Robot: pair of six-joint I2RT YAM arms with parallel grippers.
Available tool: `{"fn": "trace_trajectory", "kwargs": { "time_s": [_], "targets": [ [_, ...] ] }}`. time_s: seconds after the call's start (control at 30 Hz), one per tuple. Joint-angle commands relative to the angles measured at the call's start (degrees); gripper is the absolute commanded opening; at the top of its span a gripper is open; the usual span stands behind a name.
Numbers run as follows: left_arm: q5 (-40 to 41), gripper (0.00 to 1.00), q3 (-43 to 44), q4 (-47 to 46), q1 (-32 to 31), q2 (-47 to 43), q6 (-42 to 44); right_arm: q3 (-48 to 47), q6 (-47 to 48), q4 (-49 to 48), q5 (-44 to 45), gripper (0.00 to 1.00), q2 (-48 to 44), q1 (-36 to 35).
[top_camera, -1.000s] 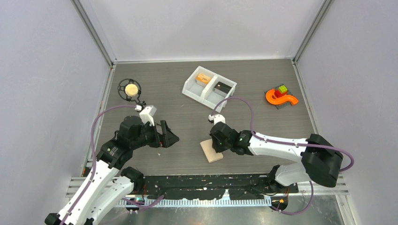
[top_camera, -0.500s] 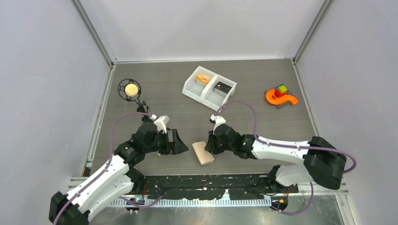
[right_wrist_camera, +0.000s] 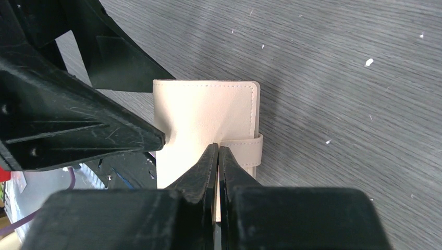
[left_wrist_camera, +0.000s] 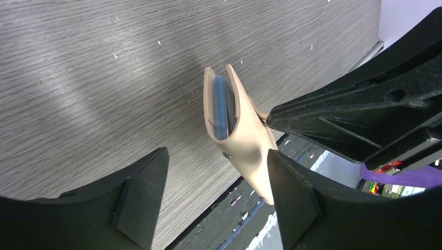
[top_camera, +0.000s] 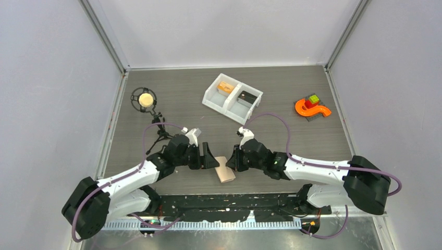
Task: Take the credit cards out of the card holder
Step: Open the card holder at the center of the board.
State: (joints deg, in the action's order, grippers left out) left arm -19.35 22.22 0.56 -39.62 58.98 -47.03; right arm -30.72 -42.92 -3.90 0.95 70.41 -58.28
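- Left gripper [top_camera: 207,156] has closed in on the card holder [top_camera: 225,170] since half a second ago. It now sits just beside the wallet's left edge. The wallet has barely shifted.
- Card holder: beige-tan, smooth leather-like skin with stitched border and rounded corners. It sits at the near middle of the table [top_camera: 292,94], between the two grippers.
- Left wrist view: card holder [left_wrist_camera: 240,125] seen edge-on, its two covers parted in a narrow V, with light blue lining inside. A dark sliver sits next to the blue; cannot tell if it is a card.
- Right wrist view: flat cover of the card holder [right_wrist_camera: 208,120], with the snap tab wrapping over its right edge.
- Right gripper [right_wrist_camera: 215,148]: jaws pressed almost together, pinching the wallet at the tab.
- Left gripper [left_wrist_camera: 218,153]: fingers spread wide, holding nothing, with the wallet's edge between them. Contact with the right-hand finger is unclear.
- White bin [top_camera: 213,96], two compartments, far centre: orange-tan card [top_camera: 225,87] in the left one, dark card [top_camera: 246,97] in the right.
- Table: grey wood-grain, flecked with white specks.
- Black ring stand with a beige ball [top_camera: 145,99] at far left; orange curved toy [top_camera: 311,108] at far right.
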Motion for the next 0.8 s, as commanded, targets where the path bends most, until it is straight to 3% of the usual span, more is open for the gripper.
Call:
{"fn": "trace_trajectory", "kwargs": {
  "time_s": [0.0, 0.23, 0.37, 0.53, 0.77],
  "targets": [
    [-1.1, 0.67, -0.1, -6.1, -0.4, 2.0, -0.2, 0.4, -1.6, -3.7, 0.2, 0.05, -2.3, 0.0],
    [-0.3, 0.44, 0.2, -4.3, -0.5, 6.0, 1.5, 1.4, -2.1, -3.5, 0.3, 0.05, -4.1, 0.7],
    [0.2, 0.37, 1.3, -1.2, -0.6, 8.2, 3.6, 2.5, -2.2, -3.4, 0.2, 0.05, -6.1, 1.6],
    [1.6, 0.40, 1.4, 0.0, -0.6, 6.6, 3.9, 3.8, -2.5, -2.1, 0.1, 0.05, -8.1, 3.2],
    [2.8, 0.57, 3.9, 5.8, -0.6, 2.1, 4.6, 5.1, -4.3, -4.5, -4.3, 0.05, -12.0, 3.9]
  ]
}}
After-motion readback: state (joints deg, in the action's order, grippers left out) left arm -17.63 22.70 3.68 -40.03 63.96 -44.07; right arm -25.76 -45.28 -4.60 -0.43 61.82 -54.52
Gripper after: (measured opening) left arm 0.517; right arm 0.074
